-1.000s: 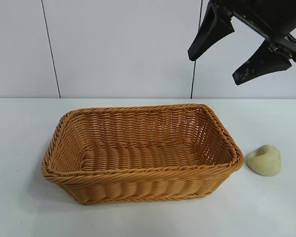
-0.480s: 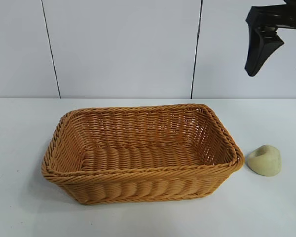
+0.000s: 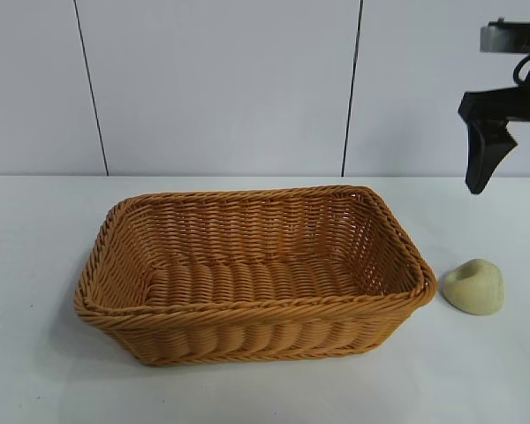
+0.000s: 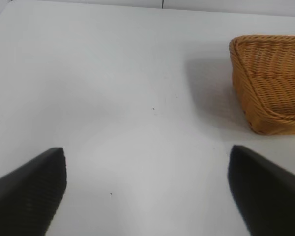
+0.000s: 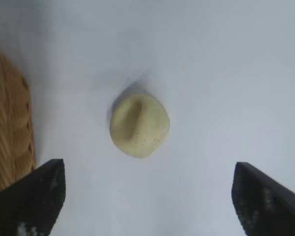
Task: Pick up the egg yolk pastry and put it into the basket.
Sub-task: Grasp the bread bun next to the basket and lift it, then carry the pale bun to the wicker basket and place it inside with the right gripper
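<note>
The egg yolk pastry (image 3: 474,286) is a pale yellow creased lump lying on the white table just right of the basket (image 3: 252,311), apart from its rim. The woven orange-tan basket is empty. My right gripper (image 5: 147,168) hangs open and empty high above the pastry. In the exterior view only one of its black fingers (image 3: 484,152) shows, at the right edge. In the right wrist view the pastry (image 5: 139,125) lies ahead of the open fingers, with the basket's corner (image 5: 9,128) beside it. My left gripper (image 4: 146,152) is open and empty over bare table, away from the basket (image 4: 271,83).
The white table (image 3: 35,265) runs back to a pale panelled wall (image 3: 221,88). Bare table surrounds the basket on the left and front sides.
My right gripper has swung right and down, from above the basket's far right corner to above the pastry. Pastry and basket have not moved.
</note>
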Tool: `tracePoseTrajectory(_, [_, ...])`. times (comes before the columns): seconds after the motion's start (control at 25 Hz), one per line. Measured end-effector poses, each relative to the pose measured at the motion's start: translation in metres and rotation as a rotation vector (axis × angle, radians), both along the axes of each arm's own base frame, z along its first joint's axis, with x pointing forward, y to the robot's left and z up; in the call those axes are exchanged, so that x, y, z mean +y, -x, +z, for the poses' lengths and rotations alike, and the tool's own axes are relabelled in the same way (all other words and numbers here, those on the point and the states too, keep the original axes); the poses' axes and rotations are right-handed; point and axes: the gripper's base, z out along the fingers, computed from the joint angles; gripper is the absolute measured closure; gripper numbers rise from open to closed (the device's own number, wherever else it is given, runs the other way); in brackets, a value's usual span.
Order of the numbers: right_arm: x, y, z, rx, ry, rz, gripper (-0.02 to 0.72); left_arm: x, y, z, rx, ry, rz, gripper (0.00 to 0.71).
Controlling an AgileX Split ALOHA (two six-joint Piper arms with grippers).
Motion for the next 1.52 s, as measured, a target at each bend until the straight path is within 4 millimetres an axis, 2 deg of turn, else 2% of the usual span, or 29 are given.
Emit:
tracePoseTrajectory(0.2, [0.002,-0.010,-0.054,0.126,-0.014,-0.014,0.047,0.000,0.000,0.000,0.000,0.000,0.000,0.067])
tracePoseTrajectory(0.28, [0.003,-0.012,-0.069,0.158,-0.018,-0.019,0.048,0.000,0.000,0.000,0.000,0.000,0.000,0.067])
tracePoseTrajectory(0.36, [0.003,-0.013,-0.080,0.171,-0.017,-0.021,0.052,0.000,0.000,0.000,-0.002,0.000,0.000,0.067])
tracePoseTrajectory(0.48, [0.003,-0.014,-0.086,0.180,-0.016,-0.021,0.099,0.000,0.000,0.000,-0.002,0.000,0.000,0.067])
tracePoseTrajectory(0.6, [0.003,-0.016,-0.087,0.161,-0.017,-0.022,0.211,0.000,0.000,0.000,-0.002,0.000,0.000,0.067])
tracePoseTrajectory(0.8, [0.003,-0.016,-0.087,0.159,-0.018,-0.023,0.511,0.000,0.000,0.000,-0.002,0.000,0.000,0.067])
tracePoseTrajectory(0.92, [0.003,-0.016,-0.086,0.158,-0.018,-0.023,0.582,0.000,0.000,0.000,-0.002,0.000,0.000,0.067])
tracePoseTrajectory(1.08, [0.003,-0.016,-0.067,0.135,-0.019,-0.009,0.600,0.000,0.000,0.000,-0.002,0.000,0.000,0.067])
tracePoseTrajectory(1.16, [0.004,-0.019,-0.042,0.089,-0.022,-0.003,0.603,0.000,0.000,0.000,-0.002,0.000,0.000,0.067])
tracePoseTrajectory(1.36, [0.004,-0.025,0.037,-0.044,-0.033,0.009,0.603,0.000,0.000,0.000,-0.002,0.000,0.000,0.067])
tracePoseTrajectory(1.52, [0.009,-0.024,0.070,-0.076,-0.034,0.029,0.603,0.000,0.000,0.000,-0.002,0.000,0.000,0.067])
